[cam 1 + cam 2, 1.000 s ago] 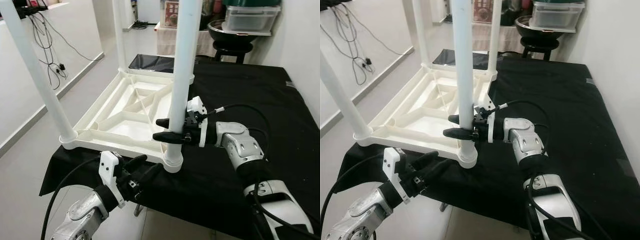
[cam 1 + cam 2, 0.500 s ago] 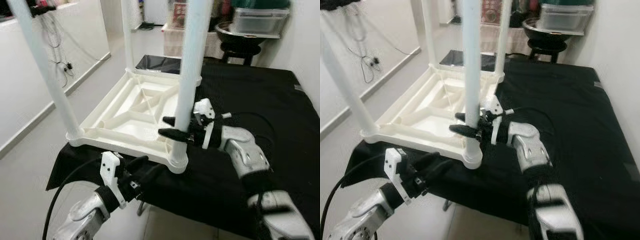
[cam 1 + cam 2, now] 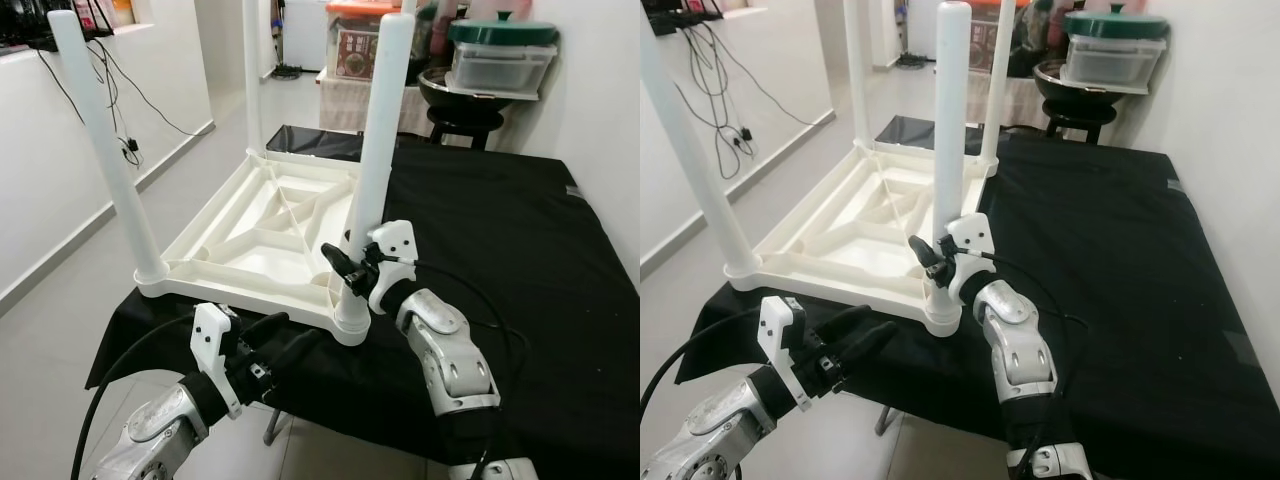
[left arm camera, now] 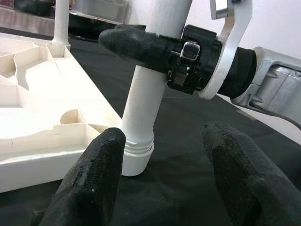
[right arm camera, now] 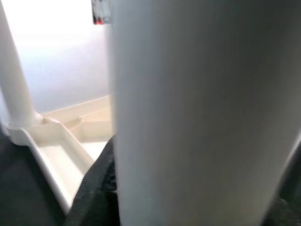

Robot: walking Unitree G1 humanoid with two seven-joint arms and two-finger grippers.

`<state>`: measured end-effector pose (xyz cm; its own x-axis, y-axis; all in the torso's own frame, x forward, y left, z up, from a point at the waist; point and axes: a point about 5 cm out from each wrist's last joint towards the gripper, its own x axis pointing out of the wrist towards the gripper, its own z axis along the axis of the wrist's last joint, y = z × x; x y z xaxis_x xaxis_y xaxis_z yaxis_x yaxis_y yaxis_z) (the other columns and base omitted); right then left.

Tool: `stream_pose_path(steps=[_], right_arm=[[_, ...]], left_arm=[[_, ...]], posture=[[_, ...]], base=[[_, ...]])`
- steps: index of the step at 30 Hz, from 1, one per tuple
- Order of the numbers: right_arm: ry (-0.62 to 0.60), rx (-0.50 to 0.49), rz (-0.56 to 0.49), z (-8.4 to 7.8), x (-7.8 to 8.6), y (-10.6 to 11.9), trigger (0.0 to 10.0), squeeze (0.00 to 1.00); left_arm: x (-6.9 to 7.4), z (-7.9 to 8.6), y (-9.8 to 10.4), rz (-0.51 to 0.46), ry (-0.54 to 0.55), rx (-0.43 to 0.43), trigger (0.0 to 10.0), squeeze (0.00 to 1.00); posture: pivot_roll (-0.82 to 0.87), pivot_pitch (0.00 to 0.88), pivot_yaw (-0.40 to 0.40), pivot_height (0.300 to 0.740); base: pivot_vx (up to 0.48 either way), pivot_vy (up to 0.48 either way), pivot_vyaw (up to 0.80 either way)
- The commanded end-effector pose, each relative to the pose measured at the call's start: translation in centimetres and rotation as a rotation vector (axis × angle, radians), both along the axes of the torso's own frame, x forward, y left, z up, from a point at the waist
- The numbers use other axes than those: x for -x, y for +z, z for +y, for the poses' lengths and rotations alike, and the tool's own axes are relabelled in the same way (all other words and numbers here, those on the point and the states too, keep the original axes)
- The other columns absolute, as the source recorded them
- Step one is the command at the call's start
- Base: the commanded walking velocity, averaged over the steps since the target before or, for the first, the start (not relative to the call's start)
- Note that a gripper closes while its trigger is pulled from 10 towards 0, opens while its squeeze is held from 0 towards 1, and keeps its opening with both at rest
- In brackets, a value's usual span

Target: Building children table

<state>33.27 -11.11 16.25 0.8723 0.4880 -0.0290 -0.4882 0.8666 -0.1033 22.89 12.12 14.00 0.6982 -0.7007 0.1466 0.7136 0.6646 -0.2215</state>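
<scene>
A white plastic children's table (image 3: 250,240) lies upside down on the black-covered worktop (image 3: 520,240), with its legs pointing up. My right gripper (image 3: 345,265) is shut on the near right leg (image 3: 375,130), low down, just above its socket (image 3: 350,322). In the right wrist view that leg (image 5: 197,113) stands right against the camera, with one black finger (image 5: 101,183) beside it. My left gripper (image 3: 293,330) hovers open above the worktop's front edge, pointed at the same socket (image 4: 136,160), touching nothing.
The near left leg (image 3: 105,150) stands at the worktop's front left corner. A stool with a dark bowl and a green-lidded plastic box (image 3: 500,55) is at the back right. Cables (image 3: 125,90) hang on the white wall to the left, above bare floor.
The camera has pulled back and tilted up. My right forearm has swung from the leg's right side to below and nearer, still gripping the leg. The left gripper has hardly moved.
</scene>
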Motion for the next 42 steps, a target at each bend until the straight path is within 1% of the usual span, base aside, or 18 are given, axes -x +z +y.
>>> stream_pose_path(steps=[1,2,4,5,7,9,10,11,12,13,14,21,22,23,24,26,33,42], right_arm=[[-0.053,0.007,0.116,-1.2,0.1,-2.4,10.0,0.56],[-0.053,-0.033,0.121,-1.2,0.0,-2.0,10.0,1.0],[-0.046,-0.059,0.124,-1.2,-0.1,-1.8,10.0,1.0],[0.027,-0.087,0.115,-0.8,-0.3,-1.2,10.0,1.0],[0.063,-0.098,0.109,-0.4,-0.3,-0.8,10.0,1.0],[0.286,-0.083,0.093,0.6,-0.3,0.1,10.0,1.0],[0.286,-0.083,0.093,0.6,-0.3,0.1,10.0,1.0],[0.359,-0.06,0.089,0.8,-0.4,0.2,10.0,0.11],[0.359,-0.06,0.089,0.8,-0.4,0.2,10.0,0.11],[0.434,-0.041,0.089,1.0,-0.5,0.4,10.0,0.11],[0.483,-0.02,0.083,1.0,-1.0,0.7,10.0,0.0],[0.606,0.021,0.052,1.0,-1.9,2.0,10.0,0.0],[0.655,0.009,0.056,1.0,-2.1,2.3,8.5,0.0],[0.655,0.009,0.056,1.0,-2.1,2.3,8.5,0.0],[0.699,-0.004,0.063,0.9,-2.2,2.6,0.4,0.0],[0.741,-0.018,0.075,0.9,-2.2,2.8,0.0,0.0],[0.783,-0.02,0.101,0.5,-2.4,2.6,0.0,0.0],[0.715,-0.003,0.076,-1.0,-2.1,1.9,0.0,0.0]], left_arm=[[-0.2,0.2,-0.1,0.004,0.019,0.009,10.0,0.0],[-0.2,0.2,0.0,0.004,0.017,0.008,10.0,0.0],[-0.2,0.1,0.0,0.004,0.015,0.008,10.0,0.0],[-0.2,0.1,0.0,0.005,0.012,0.007,10.0,0.0],[-0.2,0.1,0.0,0.005,0.009,0.006,10.0,0.0],[-0.2,0.0,0.0,0.006,0.006,0.007,10.0,0.0],[-0.2,0.0,0.0,0.006,0.006,0.007,10.0,0.0],[-0.2,0.0,0.0,0.005,0.005,0.008,10.0,0.0],[-0.2,0.0,0.0,0.005,0.005,0.008,10.0,0.0],[-0.2,-0.1,0.0,0.005,0.005,0.008,10.0,0.0],[-0.2,-0.1,0.0,0.004,0.007,0.008,10.0,0.0],[-0.1,-0.1,0.0,0.003,0.014,0.009,10.0,0.0],[-0.1,-0.1,0.0,0.004,0.016,0.009,10.0,0.0],[-0.1,-0.1,0.0,0.004,0.016,0.009,10.0,0.0],[-0.1,-0.1,0.0,0.005,0.016,0.008,10.0,0.0],[0.0,-0.1,0.0,0.006,0.015,0.008,10.0,0.0],[0.1,-0.1,0.0,0.01,0.01,0.007,10.0,0.0],[0.2,-0.1,0.1,0.011,0.008,0.009,10.0,0.0]], posture=[[-0.03,0.04,-0.019,0.74],[-0.03,0.04,-0.02,0.74],[-0.03,0.04,-0.02,0.74],[-0.03,0.039,-0.018,0.74],[-0.03,0.039,-0.018,0.74],[-0.03,0.037,-0.019,0.74],[-0.03,0.037,-0.019,0.74],[-0.02,0.037,-0.021,0.74],[-0.02,0.037,-0.021,0.74],[-0.02,0.037,-0.024,0.74],[-0.01,0.037,-0.027,0.74],[0.0,0.04,-0.03,0.74],[0.0,0.042,-0.026,0.74],[0.0,0.042,-0.026,0.74],[0.0,0.041,-0.025,0.74],[0.0,0.042,-0.02,0.74],[0.0,0.048,-0.016,0.74],[-0.01,0.055,-0.012,0.74]], base=[[0.0,0.0,0.0],[0.0,0.0,0.0],[0.0,0.0,0.0],[0.0,0.0,0.0],[0.0,0.0,0.0],[0.0,0.0,0.0],[0.0,0.0,0.0],[0.0,0.0,0.0],[0.0,0.0,0.0],[0.0,0.0,0.0],[0.0,0.0,0.0],[0.0,0.0,0.0],[0.0,0.0,0.0],[0.0,0.0,0.0],[0.0,0.0,0.0],[0.0,0.0,0.0],[0.0,0.0,0.0],[0.0,0.0,0.0]])
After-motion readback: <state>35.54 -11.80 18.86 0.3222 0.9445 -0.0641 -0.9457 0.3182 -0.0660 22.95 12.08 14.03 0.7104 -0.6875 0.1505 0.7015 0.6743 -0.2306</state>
